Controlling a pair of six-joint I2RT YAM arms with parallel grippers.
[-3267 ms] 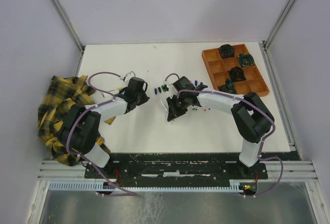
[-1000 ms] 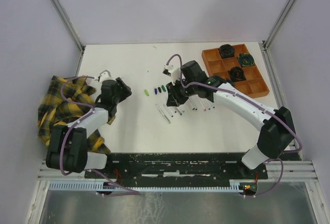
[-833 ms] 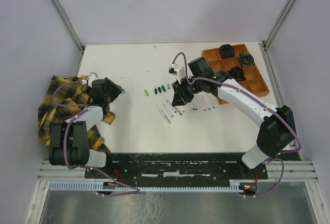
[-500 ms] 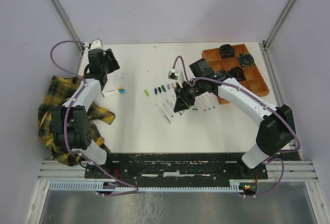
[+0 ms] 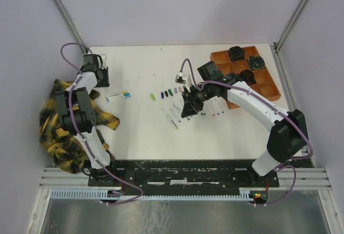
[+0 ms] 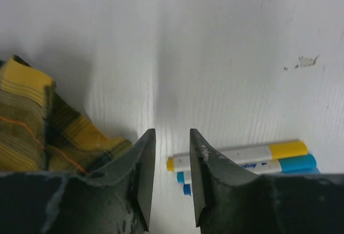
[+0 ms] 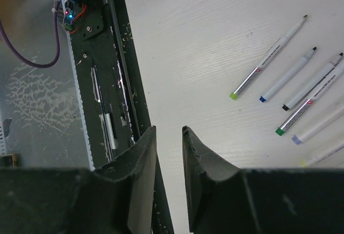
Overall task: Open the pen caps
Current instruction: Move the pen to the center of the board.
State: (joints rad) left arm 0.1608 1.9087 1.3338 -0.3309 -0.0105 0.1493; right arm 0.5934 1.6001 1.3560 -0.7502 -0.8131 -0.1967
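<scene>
Your loose pen caps (image 5: 165, 92) sit in a short row mid-tabletop. A few capped pens (image 5: 119, 96) lie nearer the left edge. Your left gripper (image 6: 171, 137) hangs near them, toward the far-left corner, jaws slightly apart and empty. Your right gripper (image 7: 168, 132), also narrowly parted and empty, hovers by the bare pens (image 7: 267, 66).

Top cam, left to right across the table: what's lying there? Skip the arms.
plaid cloth → capped pens → row of loose pen caps → orange tray
</scene>
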